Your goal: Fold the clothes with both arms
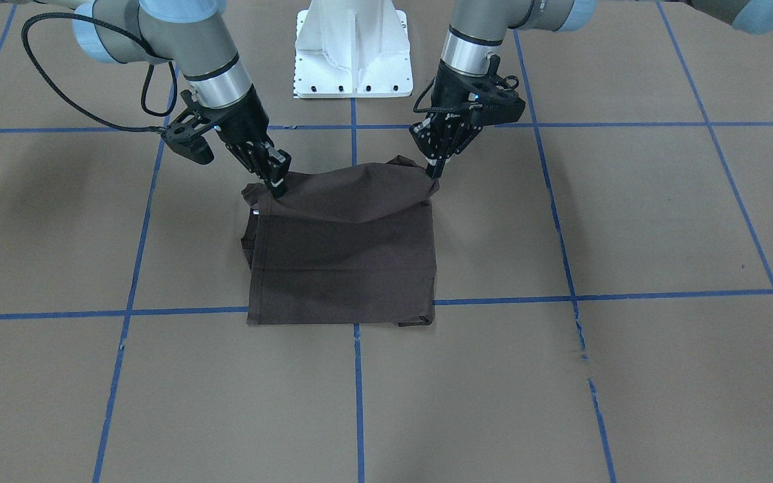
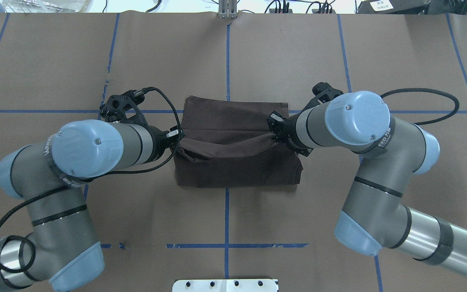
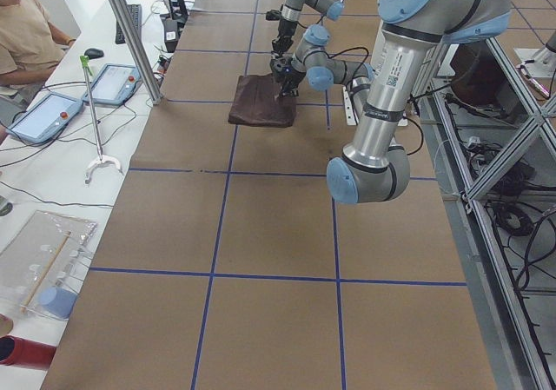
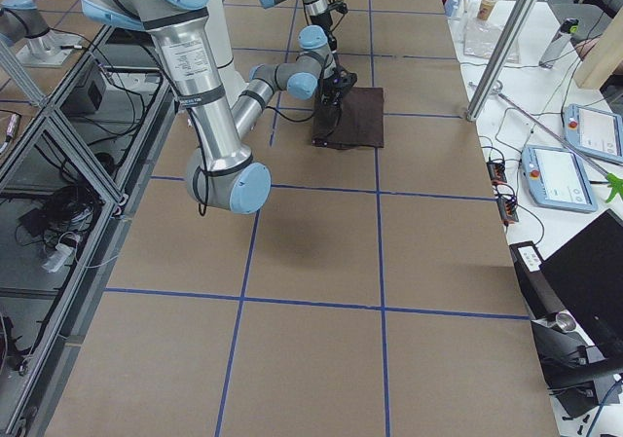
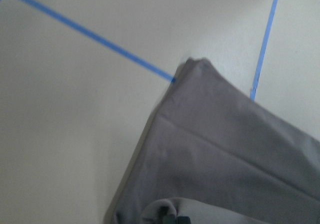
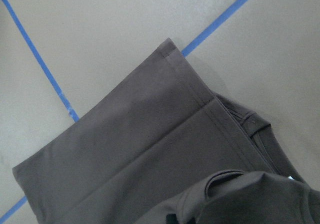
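The clothes are one dark brown T-shirt [image 1: 346, 261] [image 2: 237, 170], folded into a rectangle on the brown table. Its robot-side edge is lifted and hangs in a sagging band between the two grippers. My left gripper [image 1: 434, 172] [image 2: 176, 138] is shut on the corner at the shirt's left end. My right gripper [image 1: 278, 189] [image 2: 275, 134] is shut on the corner at the other end. Both wrist views look down on the flat lower layers of the shirt [image 5: 225, 149] [image 6: 150, 144], with the pinched fabric at their bottom edges. The shirt [image 3: 261, 110] [image 4: 355, 116] is small and far off in both side views.
The white robot base [image 1: 353, 54] [image 2: 225, 285] stands behind the shirt. Blue tape lines [image 1: 356, 376] grid the paper-covered table. A person [image 3: 22, 25] sits at a bench with tablets [image 3: 43, 116]. The bench lies past the far edge.
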You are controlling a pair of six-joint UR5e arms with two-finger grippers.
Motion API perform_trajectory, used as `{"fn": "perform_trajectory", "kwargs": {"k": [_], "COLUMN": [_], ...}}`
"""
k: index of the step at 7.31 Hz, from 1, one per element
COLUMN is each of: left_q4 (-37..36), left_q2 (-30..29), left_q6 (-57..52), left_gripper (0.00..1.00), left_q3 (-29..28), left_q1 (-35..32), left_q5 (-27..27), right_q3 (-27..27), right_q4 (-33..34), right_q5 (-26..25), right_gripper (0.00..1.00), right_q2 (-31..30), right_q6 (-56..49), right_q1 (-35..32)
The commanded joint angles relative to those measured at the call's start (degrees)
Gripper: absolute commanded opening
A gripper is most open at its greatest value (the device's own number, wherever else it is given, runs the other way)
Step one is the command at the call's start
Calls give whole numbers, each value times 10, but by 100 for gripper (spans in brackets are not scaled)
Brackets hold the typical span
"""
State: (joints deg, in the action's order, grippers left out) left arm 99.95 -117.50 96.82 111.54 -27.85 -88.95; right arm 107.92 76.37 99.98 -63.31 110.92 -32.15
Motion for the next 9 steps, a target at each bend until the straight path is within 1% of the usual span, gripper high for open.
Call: {"fn": "perform_trajectory", "kwargs": {"k": [1, 2, 3, 4, 5, 6, 7, 8, 9], "left_q4": [69, 107, 143, 176, 201, 210, 208, 208, 205], "left_q2": [-15, -25, -49, -96, -140, -139, -120, -77, -41], "left_q6": [-17, -17, -18, -50, -96, -120, -136, -137, -137], "left_gripper": [0, 0, 0, 20, 72, 100, 100, 100, 100], "left_q3": [-82, -122, -174, -257, -332, -337, -301, -234, -181], "left_q1": [-25, -35, -51, -82, -113, -144, -150, -150, -148], "left_q5": [2, 2, 2, 2, 2, 0, -3, -4, -10], "right_q3": [-60, -65, -85, -157, -243, -282, -279, -279, -263], "right_q4": [-1, -1, -3, -23, -85, -128, -131, -133, -132], "right_q5": [3, 3, 3, 16, 15, 26, 101, 119, 122], "right_gripper": [0, 0, 0, 60, 100, 100, 100, 100, 100], "right_q2": [39, 39, 42, 76, 115, 131, 129, 125, 118], "right_q6": [-6, -8, -27, -68, -81, -123, -148, -151, -150], "right_q1": [-16, -19, -28, -51, -62, -91, -129, -132, -133]}}
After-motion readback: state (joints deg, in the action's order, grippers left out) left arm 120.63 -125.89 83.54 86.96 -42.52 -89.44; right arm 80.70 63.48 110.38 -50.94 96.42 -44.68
